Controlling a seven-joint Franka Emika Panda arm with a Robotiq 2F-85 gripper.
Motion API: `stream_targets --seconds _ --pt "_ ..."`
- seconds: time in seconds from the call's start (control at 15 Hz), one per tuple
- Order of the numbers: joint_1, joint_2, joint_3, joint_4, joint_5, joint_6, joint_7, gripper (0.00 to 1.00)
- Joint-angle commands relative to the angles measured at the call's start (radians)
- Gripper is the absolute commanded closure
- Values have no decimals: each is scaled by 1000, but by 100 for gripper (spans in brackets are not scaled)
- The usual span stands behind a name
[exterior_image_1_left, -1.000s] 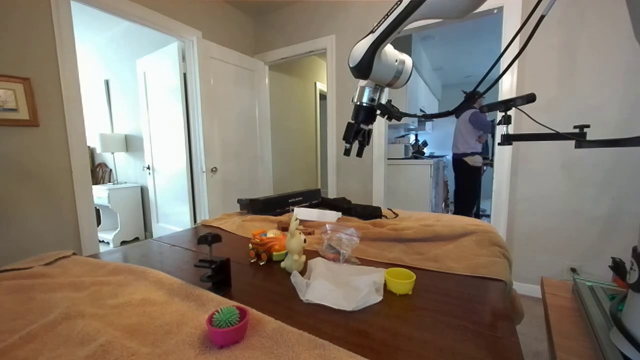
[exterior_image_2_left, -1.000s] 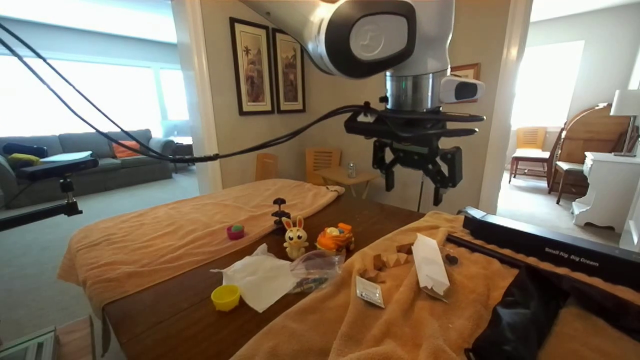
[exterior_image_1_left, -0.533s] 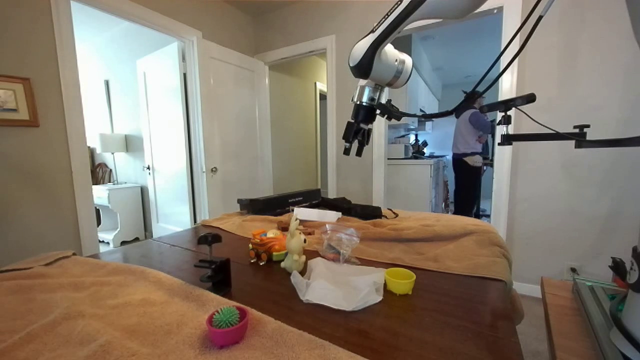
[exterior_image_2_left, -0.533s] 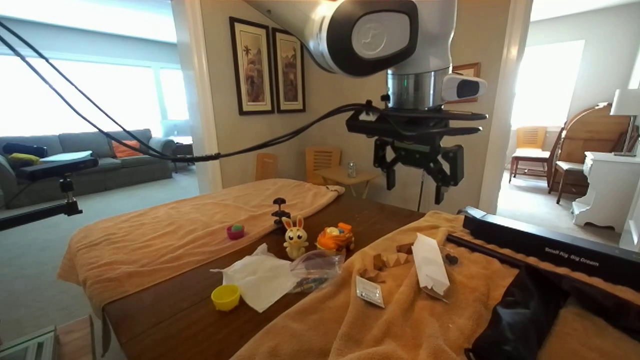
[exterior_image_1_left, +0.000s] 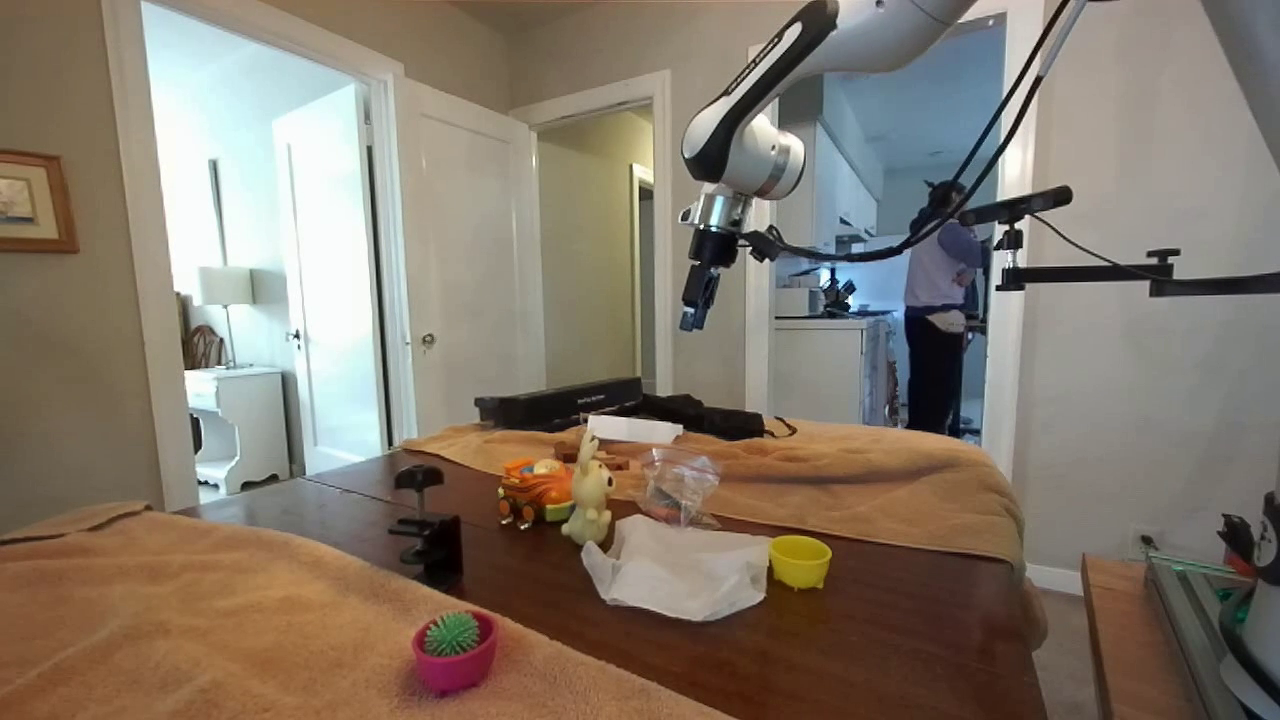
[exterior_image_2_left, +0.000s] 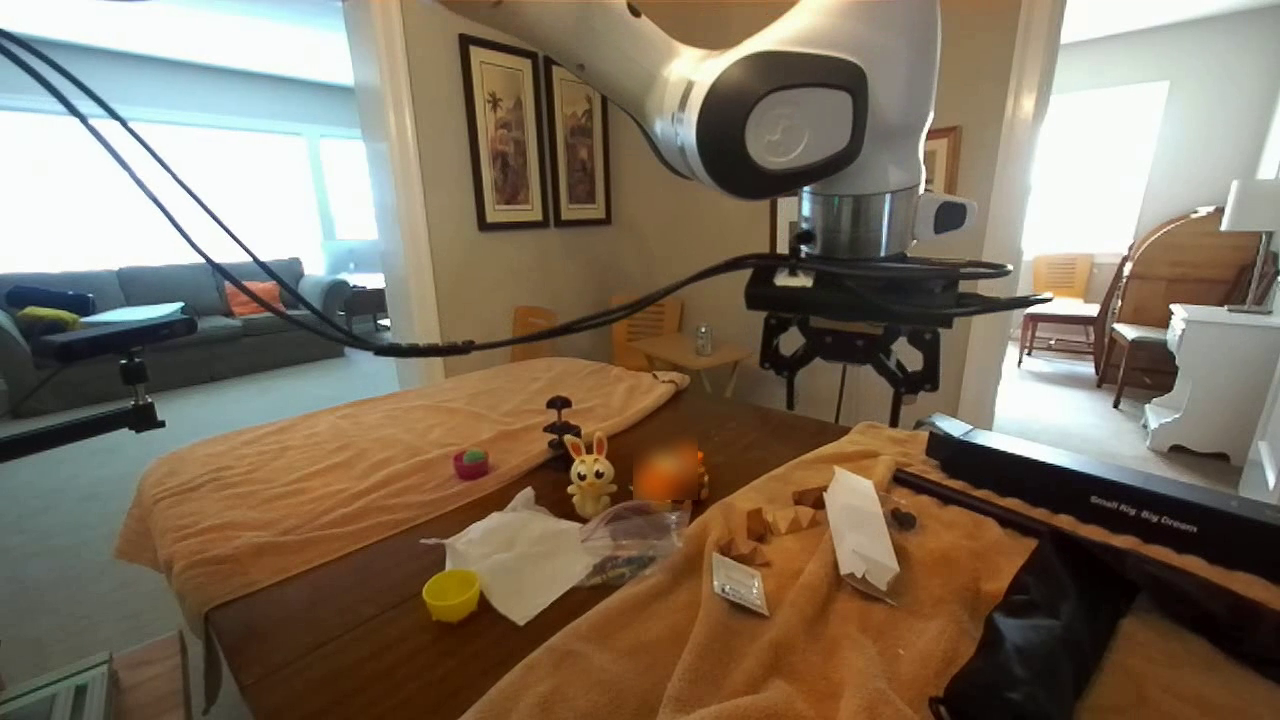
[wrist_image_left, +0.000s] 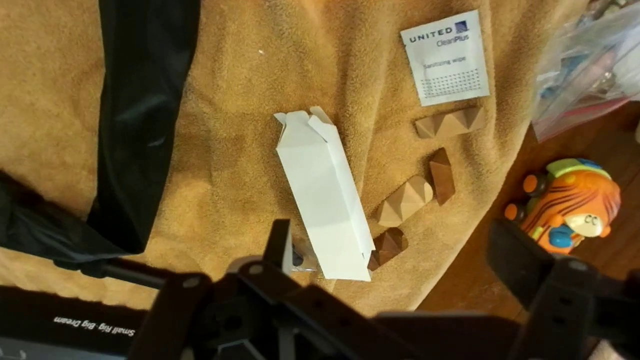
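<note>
A: Gripper (exterior_image_2_left: 843, 408), what state?

B: Fingers (wrist_image_left: 276, 245) well apart, pointing down. Whole gripper raised well above the table (exterior_image_2_left: 320, 645) in both exterior views.

A: What lies closest?

B: A white carton (wrist_image_left: 327, 200), judging by the wrist view. It shows between the two fingers, nearer the one at left. Height over it: well clear.

A: How does the carton sit?

B: Lengthwise on a rumpled tan towel (exterior_image_2_left: 650, 660), toward the right in an exterior view; flaps loose at its near end.

A: Neighbours?

B: Faceted brown blocks (exterior_image_2_left: 797, 518) just beside it, on its left in an exterior view. Wipe packet (exterior_image_2_left: 740, 583) also left, a little nearer. Black pouch (exterior_image_2_left: 1050, 630) near right; long black case (exterior_image_2_left: 1100, 500), lettered, farther off at right.

A: Farther left?

B: Orange toy vehicle (wrist_image_left: 575, 205), sharp in the wrist view, smeared in an exterior view. To its left there, an upright rabbit figure (exterior_image_2_left: 592, 487). Nearer: clear plastic bag (exterior_image_2_left: 630, 545), white sheet (exterior_image_2_left: 520, 560), then a yellow cup (exterior_image_2_left: 452, 596) close by the sheet's left edge. Left and farther: pink cup (exterior_image_2_left: 471, 467) on another tan towel (exterior_image_2_left: 330, 440), green spiky ball (exterior_image_1_left: 452, 635) inside.
</note>
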Motion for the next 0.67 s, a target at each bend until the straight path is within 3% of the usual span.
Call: stream_targets --seconds 0.0,0.33,0.4,0.6 --pt "-56 117 52 127 25 19 -137 0" --pt "-86 223 102 241 13 43 -213 0" --pt "-75 167 87 164 -8 37 -167 0" --pt "-79 204 98 205 -9 42 -176 0"
